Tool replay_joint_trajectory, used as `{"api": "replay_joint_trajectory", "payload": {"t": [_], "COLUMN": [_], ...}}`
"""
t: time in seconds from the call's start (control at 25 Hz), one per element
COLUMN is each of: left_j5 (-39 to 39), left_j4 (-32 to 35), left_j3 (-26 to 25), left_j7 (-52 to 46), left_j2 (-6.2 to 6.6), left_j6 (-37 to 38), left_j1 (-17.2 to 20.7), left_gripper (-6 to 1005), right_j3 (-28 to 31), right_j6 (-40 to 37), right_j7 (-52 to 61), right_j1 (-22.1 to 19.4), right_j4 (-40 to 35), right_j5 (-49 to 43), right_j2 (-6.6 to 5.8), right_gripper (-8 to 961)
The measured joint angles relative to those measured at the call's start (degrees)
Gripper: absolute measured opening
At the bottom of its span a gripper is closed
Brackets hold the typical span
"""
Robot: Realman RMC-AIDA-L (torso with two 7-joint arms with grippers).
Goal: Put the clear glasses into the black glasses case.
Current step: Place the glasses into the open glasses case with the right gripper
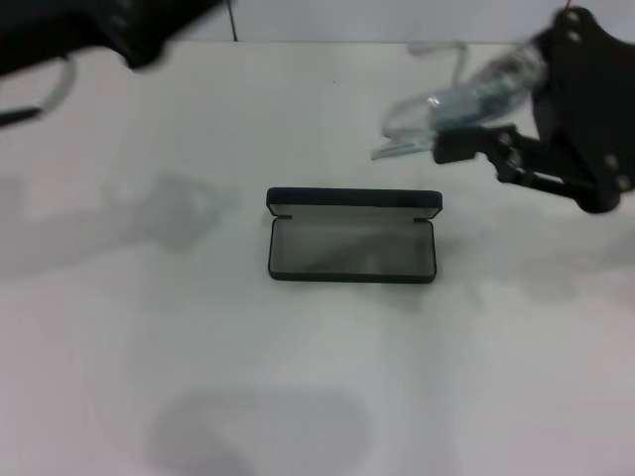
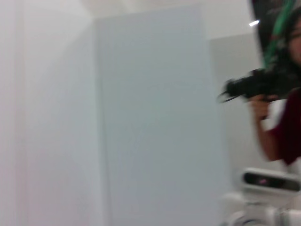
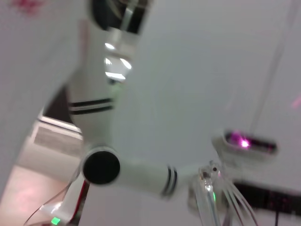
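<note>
The black glasses case (image 1: 352, 260) lies open in the middle of the white table, grey lining up and lid (image 1: 353, 202) standing at the far side. The clear glasses (image 1: 451, 99) hang in the air behind and to the right of the case, above the table, and look smeared. My right gripper (image 1: 451, 141) is shut on them, its black body (image 1: 580, 109) farther right. Part of the clear frame (image 3: 210, 197) also shows in the right wrist view. My left arm (image 1: 99, 30) is raised at the far left corner, away from the case.
The white table (image 1: 317, 397) stretches on all sides of the case, with only shadows on it. The left wrist view faces a pale wall (image 2: 141, 117) with a person (image 2: 277, 94) at its edge. The right wrist view shows my white body and arm (image 3: 136, 172).
</note>
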Motion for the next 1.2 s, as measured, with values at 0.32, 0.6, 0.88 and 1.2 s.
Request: {"api": "replay_joint_trajectory", "payload": {"t": [0.32,0.6,0.88,1.2], "left_j5": [2.8,8.19,9.74,10.9], "left_j4": [-0.42,-0.43,-0.52,-1.81], "left_j3": [-11.69,-16.66,-17.31,-17.38], "left_j7": [-0.08,0.15,0.44,3.83], "left_j2": [3.83,3.78,2.92,2.16], "left_j6": [-0.35,-0.61,-2.55,-2.69], "left_j1": [2.72,4.53,7.68,9.34], "left_gripper": [114,115,115,121], "right_j3": [-7.06,-22.67,-37.25,-41.96], "right_j6": [-2.53,2.28,13.12,20.64], "right_j7": [32.36,48.4,55.03,59.66], "right_j1": [12.18,23.24,29.7,34.09], "right_j4": [-12.11,-10.96,-3.63,4.35], "right_j5": [-19.31,-44.31,-51.23,-51.85], "right_j2": [-2.11,0.77,1.08,1.18], "right_gripper": [118,119,119,120]}}
